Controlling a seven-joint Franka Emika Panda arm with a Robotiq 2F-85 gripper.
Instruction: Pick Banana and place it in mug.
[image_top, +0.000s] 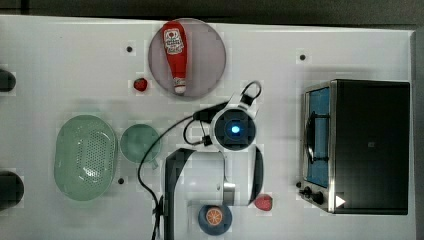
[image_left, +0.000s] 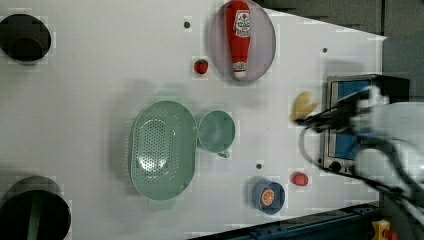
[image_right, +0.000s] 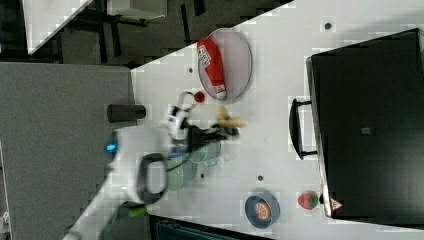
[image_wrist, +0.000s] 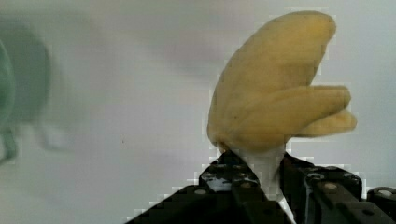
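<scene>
— Banana (image_wrist: 275, 93) first: where is it?
— Clamped at its pale stem end in the hand (image_wrist: 261, 182), the yellow body and peel flaps sticking out beyond the black fingers (image_wrist: 322, 196). The hand is closed tight on that stem, with nothing else in it.
— Is it off the desk?
— It appears so. In the left view the banana (image_left: 303, 106) hangs at the tip of the dark hand (image_left: 312, 119), over bare white desk (image_left: 90, 75) just beside the toaster oven (image_left: 352, 120). In the right view the banana (image_right: 227, 120) shows beside the arm's blurred end, between the grey plate (image_right: 239, 55) and the mug (image_right: 202, 151).
— And the mug?
— Upright on the desk and apart from the banana. In the top view the mug (image_top: 140, 142) sits just beside the oval green perforated basket (image_top: 85, 157), on the top view's right of it; the left view shows the mug (image_left: 216, 131) with its small handle toward the lower edge, nothing inside that I can make out.
— What lies farther off?
— A red ketchup bottle (image_top: 175, 55) lying on the grey plate (image_top: 210, 55), with a small strawberry (image_top: 140, 84) on the top view's left of the plate. Another strawberry (image_top: 263, 202) sits near the toaster oven (image_top: 370, 145), and a blue dish with an orange slice (image_top: 215, 218) is near the top view's lower edge. The arm's white body (image_top: 210, 180) covers the middle of the desk there.
</scene>
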